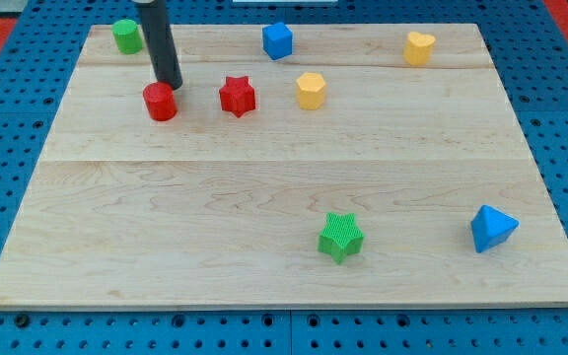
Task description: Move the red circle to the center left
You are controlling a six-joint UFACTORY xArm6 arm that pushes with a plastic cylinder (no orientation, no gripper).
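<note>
The red circle (160, 102) is a short red cylinder at the board's upper left. My tip (171, 86) stands at its upper right edge, touching or almost touching it. The dark rod rises from there out of the view's top. A red star (237, 96) lies just to the right of the circle, apart from it.
A green cylinder (125, 35) sits at the top left corner. A blue cube (277, 39) and a yellow heart (419, 47) lie along the top. A yellow hexagon (311, 90) sits right of the red star. A green star (340, 237) and a blue triangle (491, 228) lie near the bottom right. The wooden board (215, 207) rests on a blue pegboard.
</note>
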